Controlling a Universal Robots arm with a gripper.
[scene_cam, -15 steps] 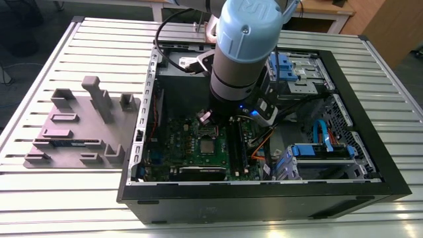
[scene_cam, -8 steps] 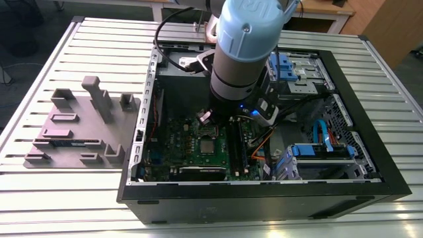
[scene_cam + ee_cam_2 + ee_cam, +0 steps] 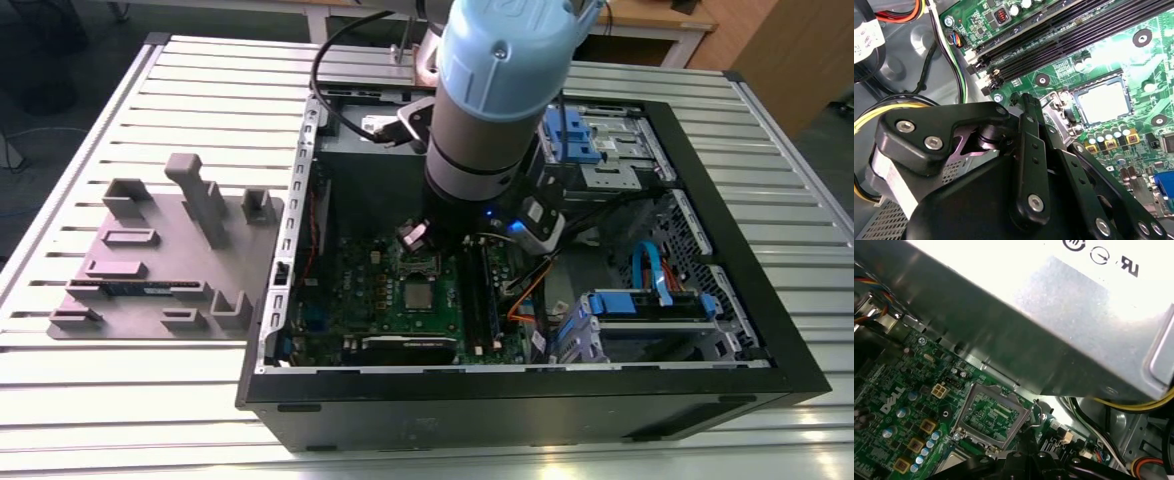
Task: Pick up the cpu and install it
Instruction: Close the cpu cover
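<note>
Tool (image 3: 1049, 165) shut, empty | cpu (image 3: 1102, 102) flat on motherboard (image 3: 1154, 65) near tool, apart | socket frame (image 3: 965, 407) raised | grey box (image 3: 1054, 330) edge close beside tool

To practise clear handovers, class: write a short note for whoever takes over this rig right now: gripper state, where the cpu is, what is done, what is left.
The gripper hangs low over the motherboard, close to the socket; it is shut on nothing.
The cpu lies flat in the socket, silver top up.
Done: the cpu appears placed.
Left: the socket's metal frame stands raised, not yet closed over the cpu.
</note>
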